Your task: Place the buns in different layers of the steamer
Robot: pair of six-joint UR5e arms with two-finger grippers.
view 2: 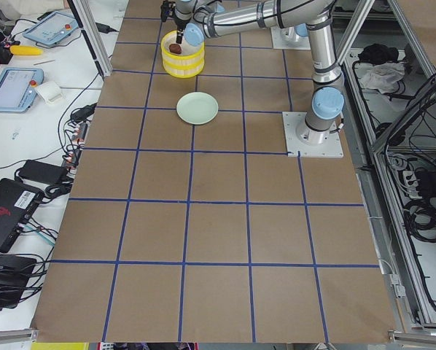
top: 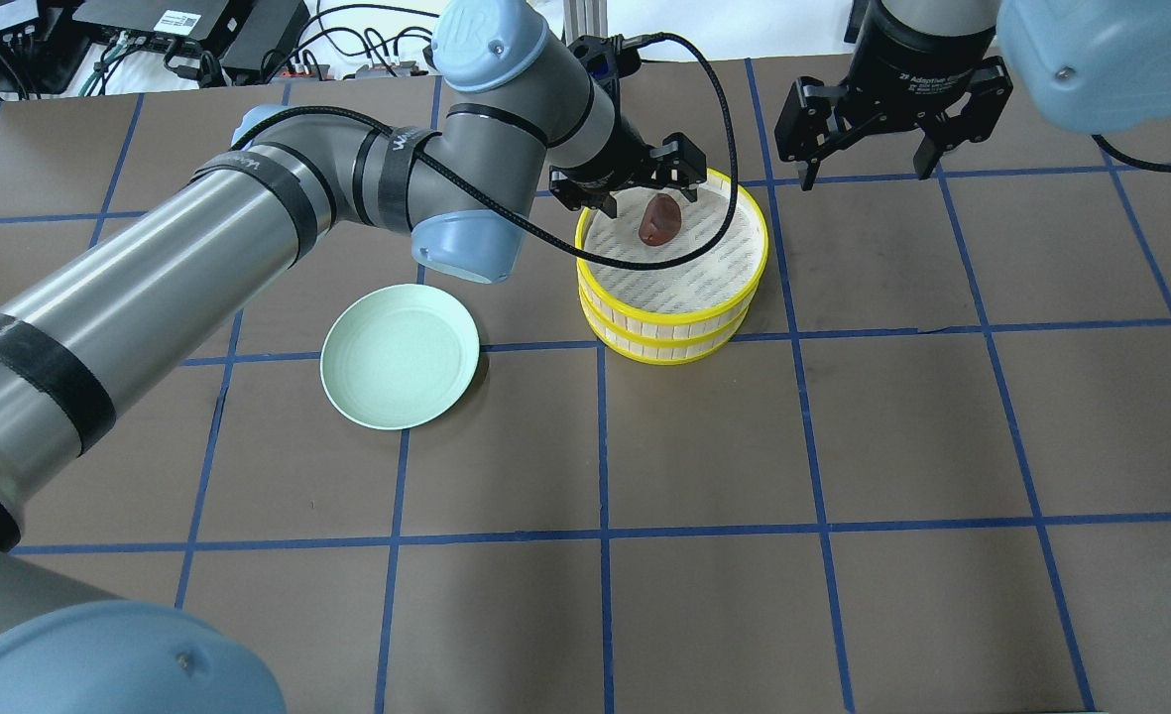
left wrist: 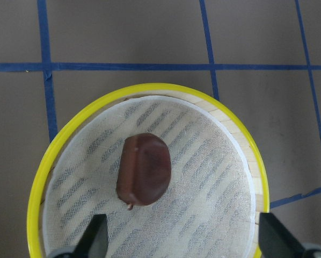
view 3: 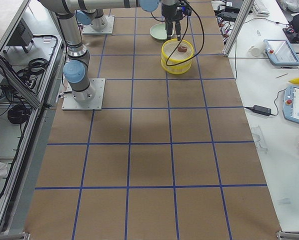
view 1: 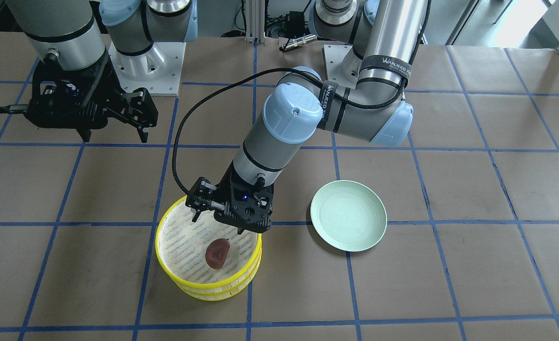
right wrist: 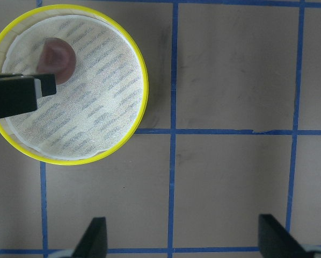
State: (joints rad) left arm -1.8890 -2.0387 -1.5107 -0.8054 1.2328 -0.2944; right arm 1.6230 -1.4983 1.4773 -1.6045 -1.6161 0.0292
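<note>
At the left, lying flat on the brown papered table (top: 892, 426): a pale green plate (top: 400, 357), near the steamer (top: 671, 327) but not touching it. Next, hanging over the back left part of the steamer: the left gripper (top: 652, 198), jaws spread wide and holding nothing, one finger at each side of the dark reddish-brown bun (top: 659, 220) and apart from it. In the middle, standing on the table: the steamer, two yellow-rimmed trays stacked one upon the other. On the white mesh of the upper tray (top: 671, 312), toward its back side: the bun, lying loose. Inside of the lower tray (top: 671, 342): covered, cannot tell. At the right, hovering above the table beyond the steamer: the right gripper (top: 866, 177), also spread open and empty.
</note>
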